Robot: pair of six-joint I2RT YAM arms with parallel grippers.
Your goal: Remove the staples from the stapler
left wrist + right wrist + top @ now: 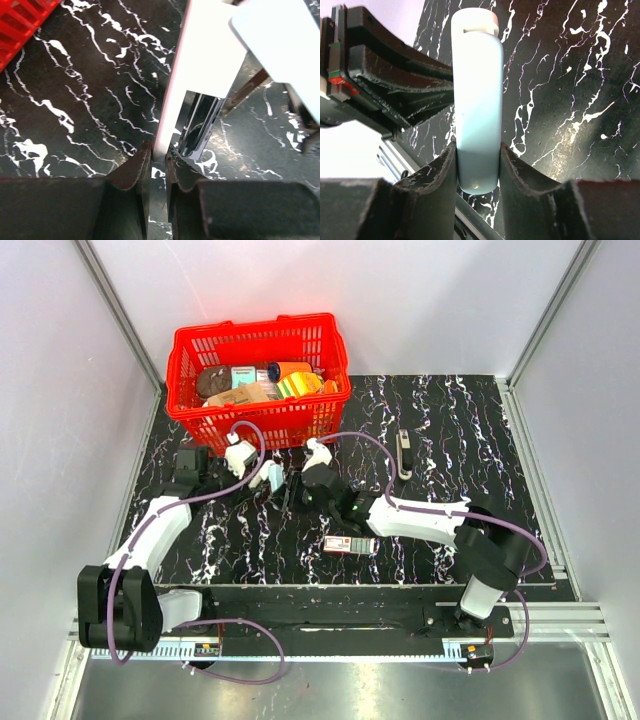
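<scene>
A slim black and grey bar lies alone on the black marbled table right of the basket, with no gripper near it. Both grippers meet at the table's middle on the stapler, a rounded pale blue-and-white oblong [275,478]. My left gripper [159,152] is shut on the thin white edge of the oblong [200,55], where a shiny chrome channel [197,125] shows inside it. My right gripper [477,147] is shut on the oblong's pale blue rounded body [476,95]; the left gripper's fingers [395,95] show beside it.
A red basket [190,405] full of items stands at the back left. A small red-green-white box [345,544] lies near the front middle. The black end of my left arm sits at the left, in front of the basket. Purple cables loop over both arms.
</scene>
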